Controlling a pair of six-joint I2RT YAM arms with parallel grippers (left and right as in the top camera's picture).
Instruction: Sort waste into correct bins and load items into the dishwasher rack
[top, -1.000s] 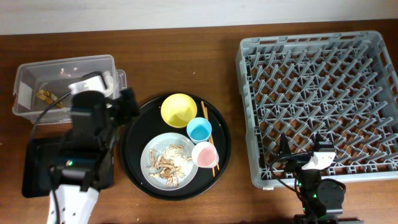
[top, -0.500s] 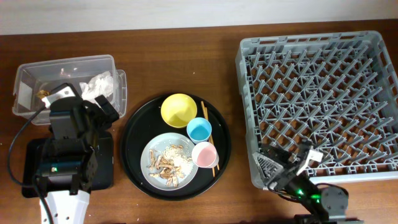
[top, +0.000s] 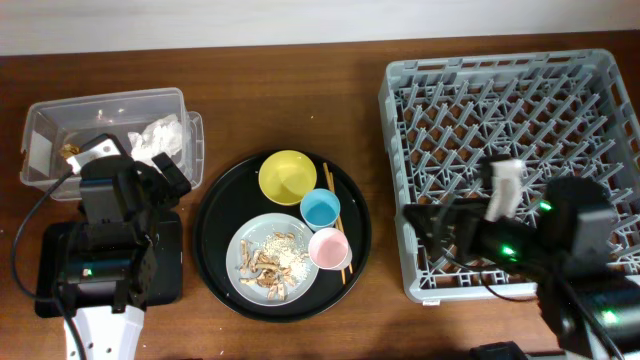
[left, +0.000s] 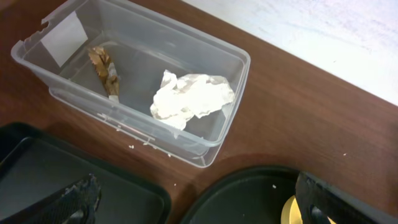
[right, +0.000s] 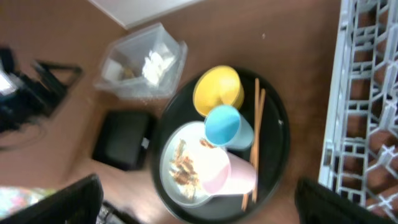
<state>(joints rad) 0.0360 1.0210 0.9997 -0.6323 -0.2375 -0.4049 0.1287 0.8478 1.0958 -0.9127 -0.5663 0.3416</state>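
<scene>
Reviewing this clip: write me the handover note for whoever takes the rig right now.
Left hand: open, empty, near the clear tub.
Right hand: open, empty, arm over the dishwasher rack.
Done: napkin and wrapper lie in the tub.
Left: food scraps sit on the grey plate; nothing shows in the black rectangular tray. Yellow bowl, blue cup, pink cup, plate and chopsticks all sit on the round black tray; none shows in the rack.

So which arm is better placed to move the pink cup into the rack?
Right, probably. The right tool hangs open over the rack edge nearest the pink cup; the left tool is by the clear tub, farther from both.
</scene>
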